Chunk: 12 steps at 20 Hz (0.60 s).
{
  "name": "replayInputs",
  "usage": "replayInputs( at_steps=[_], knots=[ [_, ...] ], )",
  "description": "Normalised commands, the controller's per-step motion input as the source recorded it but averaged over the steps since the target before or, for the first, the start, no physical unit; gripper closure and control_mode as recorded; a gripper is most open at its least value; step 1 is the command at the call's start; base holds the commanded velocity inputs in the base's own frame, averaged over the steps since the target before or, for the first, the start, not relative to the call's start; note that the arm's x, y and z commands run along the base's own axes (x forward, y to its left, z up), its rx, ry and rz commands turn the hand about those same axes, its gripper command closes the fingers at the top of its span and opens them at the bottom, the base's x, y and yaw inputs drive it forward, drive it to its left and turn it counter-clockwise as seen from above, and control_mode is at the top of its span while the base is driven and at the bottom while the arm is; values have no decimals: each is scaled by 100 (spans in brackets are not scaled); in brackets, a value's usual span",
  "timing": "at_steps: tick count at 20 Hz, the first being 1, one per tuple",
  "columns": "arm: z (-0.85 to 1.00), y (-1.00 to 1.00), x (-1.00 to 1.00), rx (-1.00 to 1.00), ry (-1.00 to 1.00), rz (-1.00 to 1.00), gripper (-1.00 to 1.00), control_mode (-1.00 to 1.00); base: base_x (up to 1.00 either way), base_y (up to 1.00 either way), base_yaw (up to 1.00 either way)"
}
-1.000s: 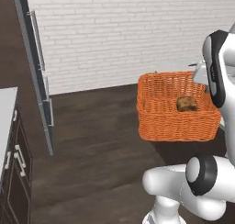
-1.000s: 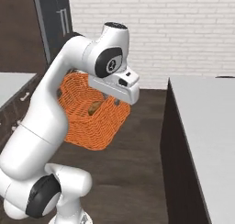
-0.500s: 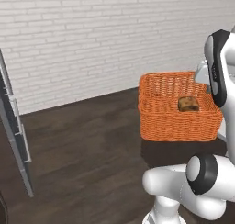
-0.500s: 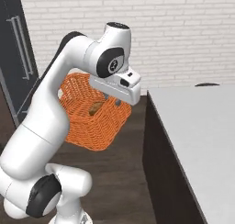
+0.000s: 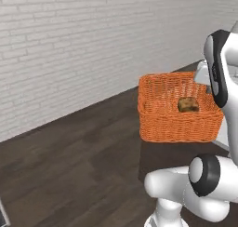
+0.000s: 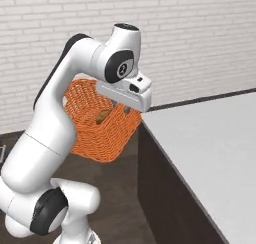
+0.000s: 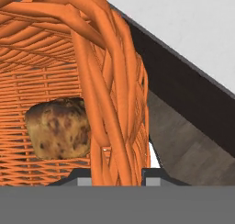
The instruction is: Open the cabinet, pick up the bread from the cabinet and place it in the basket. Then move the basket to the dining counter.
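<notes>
Basket [image 5: 179,114] hangs in the air off the hand [image 7: 117,175], clear of the floor [image 5: 69,161]. In the hand view we see the two fingertips narrowed on the woven rim wall, one inside and one outside, so the hand is clamped on the basket's side wall. We judge that a pinch on the rim is chosen because the basket has no handle.

The bread [image 5: 188,104] lies on the basket's bottom, near the gripped wall; in the hand view it sits just beside the pinched weave. We note the basket looks roughly level in the left base view, which keeps the loaf from rolling out.

In the right base view the basket [image 6: 97,120] is held just left of the white worktop [image 6: 210,148], its near side close to the worktop's dark edge, not over it yet. We take this white top for the dining counter. A white brick wall [image 5: 69,44] stands behind.

Our judgement: bread is loaded, carrying is under way. What remains is lifting the basket over the edge and setting it flat. Risk: a one-sided grip may let the basket tilt or clip the edge.
</notes>
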Motion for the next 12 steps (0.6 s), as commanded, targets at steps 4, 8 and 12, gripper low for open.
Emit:
replayInputs(
  at_steps=[4,8,12],
  knots=[
    [0,0,0,0,0,0,100,100,55,52,-75],
    [0,0,0,0,0,0,100,100,50,54,-77],
    [0,0,0,0,0,0,100,100,56,60,-76]
  ],
)
